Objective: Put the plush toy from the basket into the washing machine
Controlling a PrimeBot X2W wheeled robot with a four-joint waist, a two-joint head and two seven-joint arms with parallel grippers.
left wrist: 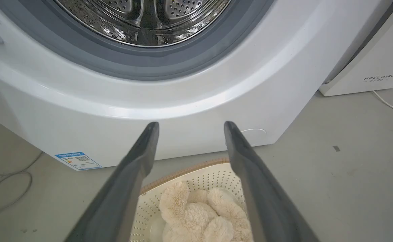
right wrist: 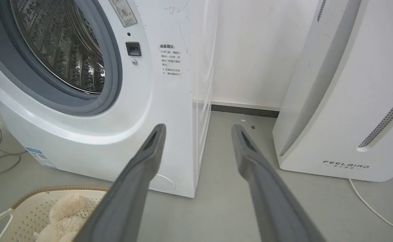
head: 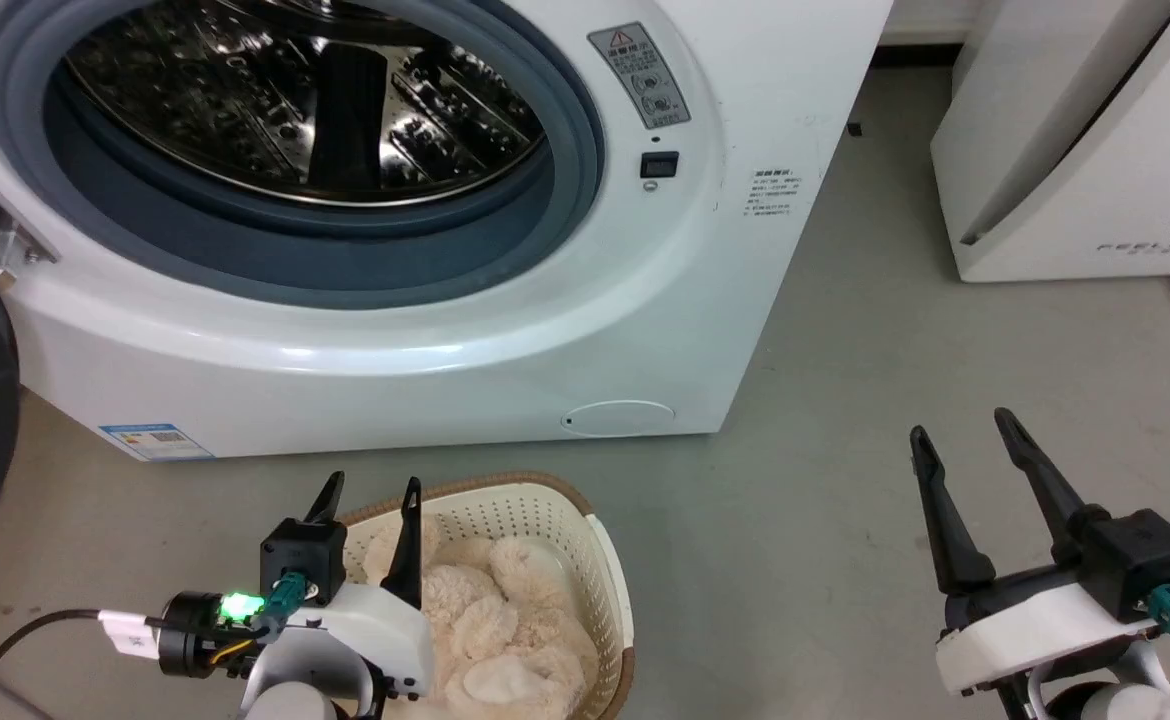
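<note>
Judged at the reach step: plush toy (head: 500,640) in basket (head: 600,560) on floor, at 6 o'clock of the open washing machine (head: 425,330), left gripper (head: 373,482) spread and empty over it, right gripper (head: 960,424) spread, idle at 3 o'clock; next, descend and pinch fur.

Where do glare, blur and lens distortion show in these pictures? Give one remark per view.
Head view: bright glints on the drum of the washing machine. Left wrist view: the fingers of the left gripper look soft, the plush toy sharper. Right wrist view: the wide lens bows the washing machine's edge and tilts the white appliance.
</note>
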